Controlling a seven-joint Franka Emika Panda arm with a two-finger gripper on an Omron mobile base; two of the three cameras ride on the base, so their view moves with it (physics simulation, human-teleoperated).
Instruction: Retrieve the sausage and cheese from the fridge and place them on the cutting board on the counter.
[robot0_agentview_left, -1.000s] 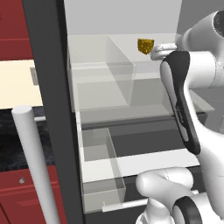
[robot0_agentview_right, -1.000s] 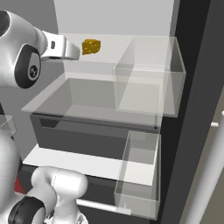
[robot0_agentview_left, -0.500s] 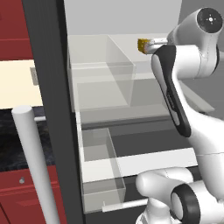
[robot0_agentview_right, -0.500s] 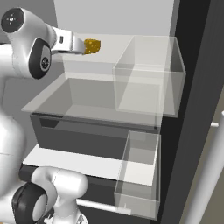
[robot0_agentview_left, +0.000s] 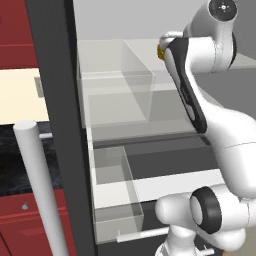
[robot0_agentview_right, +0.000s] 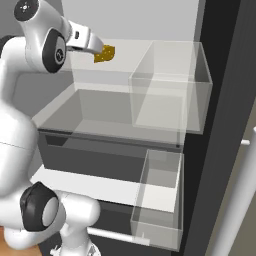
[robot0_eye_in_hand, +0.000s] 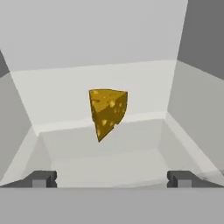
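Note:
The cheese, a golden-yellow wedge with paler holes, rests on the pale upper shelf of the open fridge. From the right base view the cheese lies just beyond the tip of my hand. From the left base view my forearm covers all but a sliver of the cheese. My gripper is open, fingertips spread wide, with the wedge ahead of them, centred and untouched. The sausage and the cutting board are out of view. A strip of the black counter lies left of the fridge.
A clear bin is mounted on the fridge door to the right of the cheese, with a smaller clear bin lower down. A dark drawer sits below the shelf. The silver door handle rises close by. Red cabinets stand under the counter.
My arm has swung up and reached deeper into the fridge, bringing the open hand close to the cheese. The cheese has not moved.

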